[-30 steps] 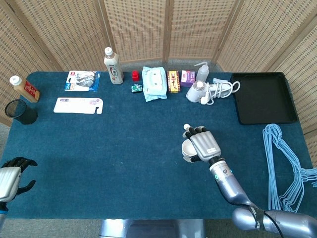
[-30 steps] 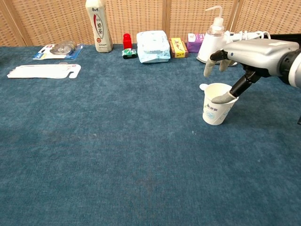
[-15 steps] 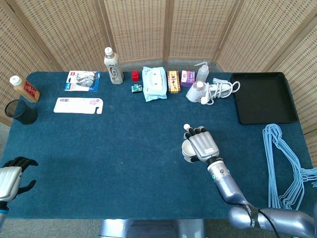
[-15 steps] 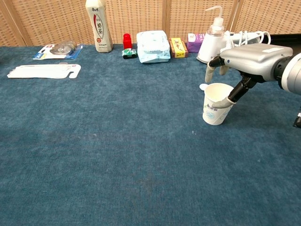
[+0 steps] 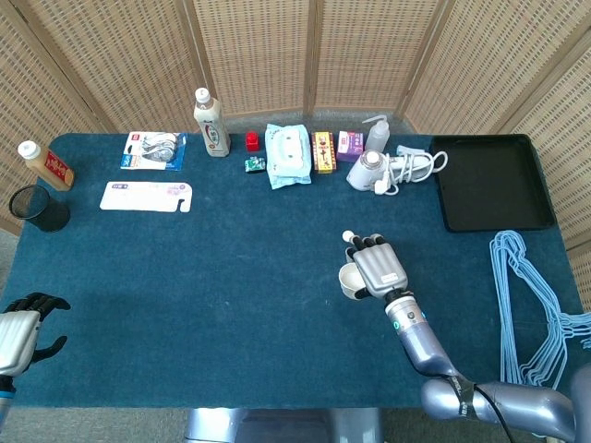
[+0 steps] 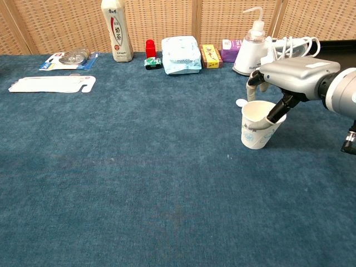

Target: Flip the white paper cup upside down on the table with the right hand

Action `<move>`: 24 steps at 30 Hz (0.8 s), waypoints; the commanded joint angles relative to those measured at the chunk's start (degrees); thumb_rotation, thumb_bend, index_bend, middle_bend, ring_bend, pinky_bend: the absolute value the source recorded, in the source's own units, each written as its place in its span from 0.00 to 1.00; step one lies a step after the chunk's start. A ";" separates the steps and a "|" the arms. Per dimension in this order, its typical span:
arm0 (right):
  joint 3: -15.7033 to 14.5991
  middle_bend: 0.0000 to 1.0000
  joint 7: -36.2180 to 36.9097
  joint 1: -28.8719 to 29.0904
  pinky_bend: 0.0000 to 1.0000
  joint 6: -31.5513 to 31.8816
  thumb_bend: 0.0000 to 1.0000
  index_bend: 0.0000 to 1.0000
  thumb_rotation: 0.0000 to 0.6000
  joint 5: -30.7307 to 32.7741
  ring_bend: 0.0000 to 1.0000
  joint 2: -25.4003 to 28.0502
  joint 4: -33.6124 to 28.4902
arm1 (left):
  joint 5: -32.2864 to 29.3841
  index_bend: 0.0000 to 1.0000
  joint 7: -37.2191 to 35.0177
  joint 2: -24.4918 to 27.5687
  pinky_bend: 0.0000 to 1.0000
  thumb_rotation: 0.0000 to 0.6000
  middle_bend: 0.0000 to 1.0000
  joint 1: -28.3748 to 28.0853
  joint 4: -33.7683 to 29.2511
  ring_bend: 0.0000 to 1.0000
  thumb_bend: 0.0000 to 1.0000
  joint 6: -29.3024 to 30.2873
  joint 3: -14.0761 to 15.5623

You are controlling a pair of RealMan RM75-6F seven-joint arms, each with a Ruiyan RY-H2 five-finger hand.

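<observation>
The white paper cup (image 6: 257, 131) stands upright, mouth up, right of centre in the chest view. The right hand (image 6: 293, 78) hangs over its rim, thumb outside in front, fingers behind; looks like a grip, not certain. The left hand (image 5: 20, 334) idles open, lower left.

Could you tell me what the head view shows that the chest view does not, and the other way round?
Only the head view shows the left hand at the table's near left corner, the black tray, the blue hangers and the black cup. Only the chest view shows the white paper cup from the side, upright, mouth up, with the thumb of the right hand across its front. Both show that hand over the cup, and the white bottle in the back row.
</observation>
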 commanded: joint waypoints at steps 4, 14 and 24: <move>0.47 0.22 2.91 -0.20 0.18 -0.25 0.25 0.45 0.69 -0.48 0.28 -0.29 0.46 | -0.09 0.37 -0.16 0.02 0.28 0.95 0.38 0.07 0.24 0.25 0.23 0.09 -0.01; 4.43 0.24 17.82 -1.59 0.18 -4.62 0.25 0.46 0.68 -0.63 0.30 2.58 -1.96 | -0.02 0.37 -0.42 -0.11 0.28 0.95 0.38 0.14 0.49 0.25 0.23 0.25 0.04; 7.06 0.25 40.72 -4.53 0.19 -11.69 0.25 0.46 0.69 -3.01 0.30 0.29 3.64 | 0.01 0.37 -0.31 0.23 0.28 0.94 0.38 0.32 0.24 0.25 0.23 0.55 0.09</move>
